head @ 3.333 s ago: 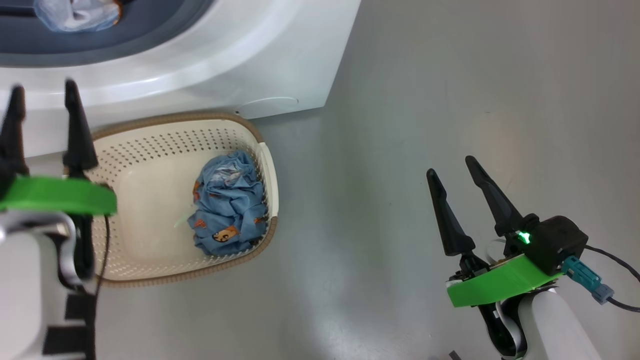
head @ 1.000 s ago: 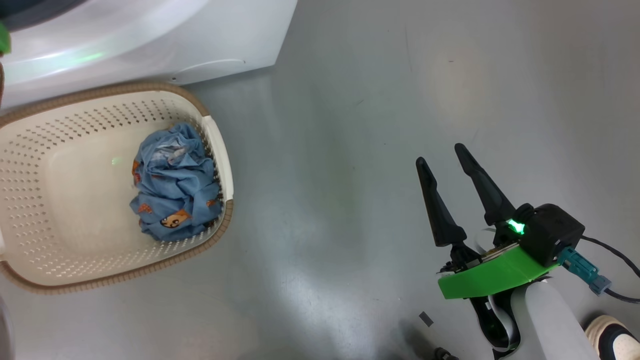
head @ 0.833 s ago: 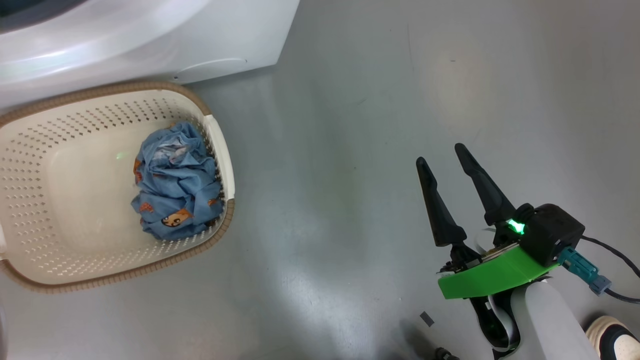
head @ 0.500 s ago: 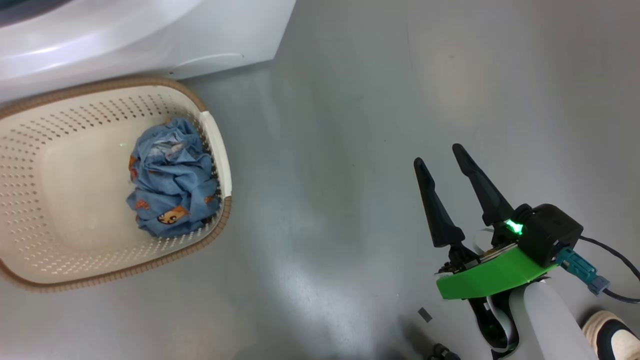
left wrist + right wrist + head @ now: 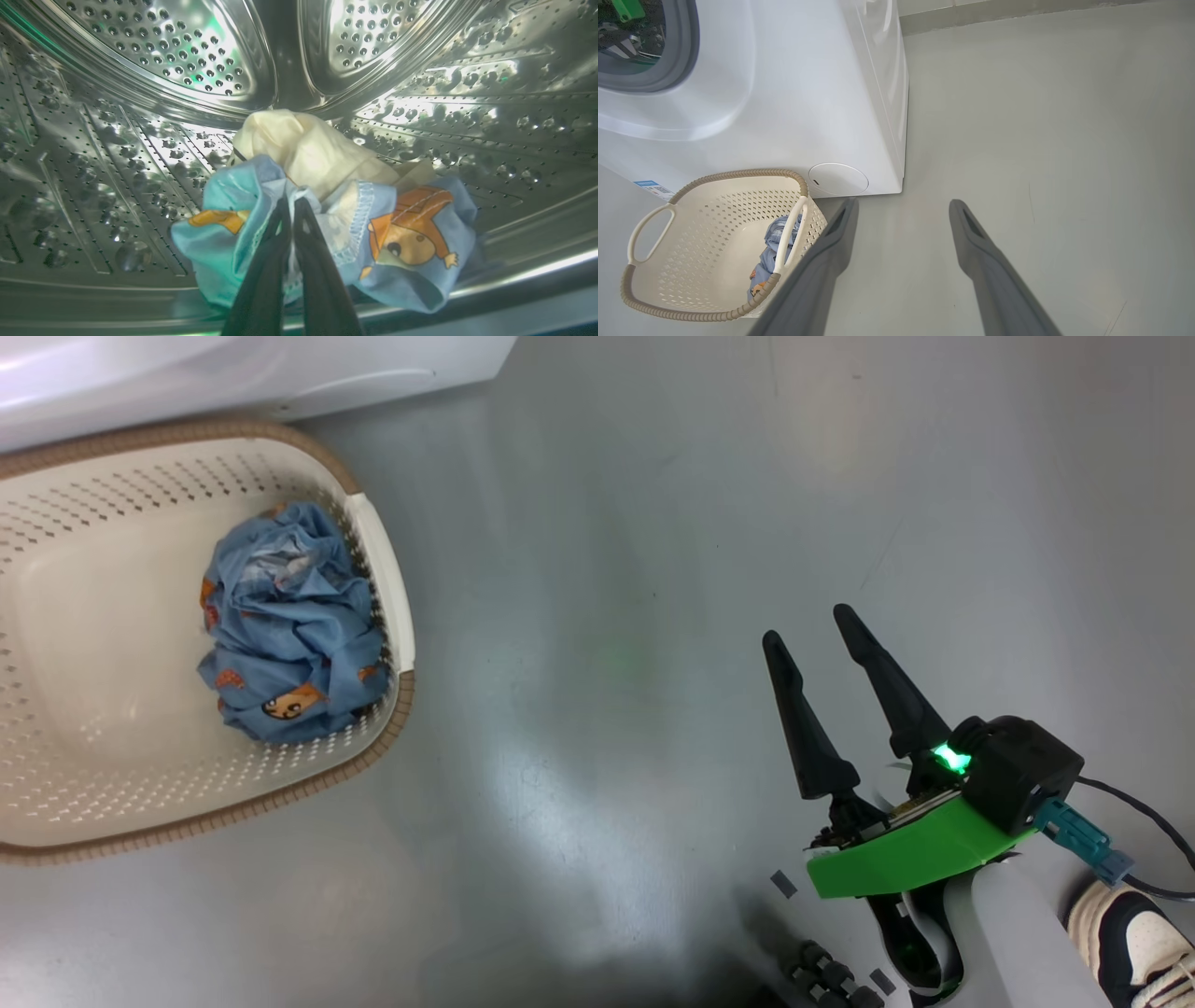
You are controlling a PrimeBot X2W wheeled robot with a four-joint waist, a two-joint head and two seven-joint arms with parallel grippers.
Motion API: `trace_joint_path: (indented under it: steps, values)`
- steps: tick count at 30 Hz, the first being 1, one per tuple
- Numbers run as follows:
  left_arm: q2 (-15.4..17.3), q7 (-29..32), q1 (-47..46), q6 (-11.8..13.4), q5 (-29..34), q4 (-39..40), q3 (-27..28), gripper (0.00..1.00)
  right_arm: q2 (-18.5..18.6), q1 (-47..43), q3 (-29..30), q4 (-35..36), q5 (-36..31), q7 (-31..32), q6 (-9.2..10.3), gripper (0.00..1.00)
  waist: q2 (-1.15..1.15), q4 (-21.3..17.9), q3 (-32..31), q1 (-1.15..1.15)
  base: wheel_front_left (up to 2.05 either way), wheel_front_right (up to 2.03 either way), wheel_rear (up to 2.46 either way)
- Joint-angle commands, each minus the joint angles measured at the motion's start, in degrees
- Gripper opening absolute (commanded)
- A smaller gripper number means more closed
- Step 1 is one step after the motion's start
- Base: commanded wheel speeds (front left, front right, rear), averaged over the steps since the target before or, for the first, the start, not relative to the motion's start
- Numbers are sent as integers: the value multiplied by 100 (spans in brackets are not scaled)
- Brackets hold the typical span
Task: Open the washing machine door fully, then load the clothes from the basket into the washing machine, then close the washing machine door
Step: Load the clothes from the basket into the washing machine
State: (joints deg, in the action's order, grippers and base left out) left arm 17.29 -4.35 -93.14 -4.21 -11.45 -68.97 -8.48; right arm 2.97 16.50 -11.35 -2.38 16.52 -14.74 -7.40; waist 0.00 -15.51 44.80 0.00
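Grey smooth floor [image 5: 653,616] is taking most of the head view, and wide free room is lying between the basket [image 5: 403,695] and the right gripper [image 5: 807,623]. This gripper is hovering over the bare floor at the lower right with its two dark fingers spread apart and nothing between them. A shoe [image 5: 1130,933] is standing at the corner just beside its arm.

The basket is sitting on the floor just in front of the washing machine [image 5: 784,93], close to its lower right corner. A bundle of blue clothes [image 5: 280,625] is lying inside, pressed against the right wall under the white handle.

Inside the steel drum [image 5: 140,140] the left gripper [image 5: 292,205] is reaching in – its fingers are pressed together and are pinching a fold of a blue garment [image 5: 406,228] with orange animals. The garment is lying low in the drum, near the front edge, with a cream piece bunched behind it.

From the right wrist, the floor to the right of the machine is running open up to the far wall.
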Motion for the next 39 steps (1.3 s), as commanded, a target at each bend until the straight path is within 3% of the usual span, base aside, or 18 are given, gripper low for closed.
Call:
trace_joint_path:
  steps: [1,11,16,18,19,39]
  values:
    - [241,31,-152,-26,38,100,-14,0,-9,-80,-138,110,52,-26,-9,100,0,-4,47,0,0,0,0]
    - [230,283,-405,-167,-52,-59,-135,0,-9,10,-242,93,105,-26,-9,100,0,-15,212,0,0,0,0]
    - [240,122,-432,-200,-76,-38,-194,0,-9,49,-239,76,101,-26,-9,100,0,-17,226,0,0,0,0]
    - [237,-16,-436,-169,-78,-12,-207,44,-9,60,-234,74,99,-26,-9,100,0,-15,211,0,0,0,0]
    - [229,-63,-431,-159,-84,-13,-213,100,-9,64,-227,75,94,-26,-9,100,0,-9,200,0,0,0,0]
    - [-129,-951,586,-120,-520,-176,-91,100,-9,28,100,11,-163,-26,-9,100,0,367,-775,0,0,0,0]
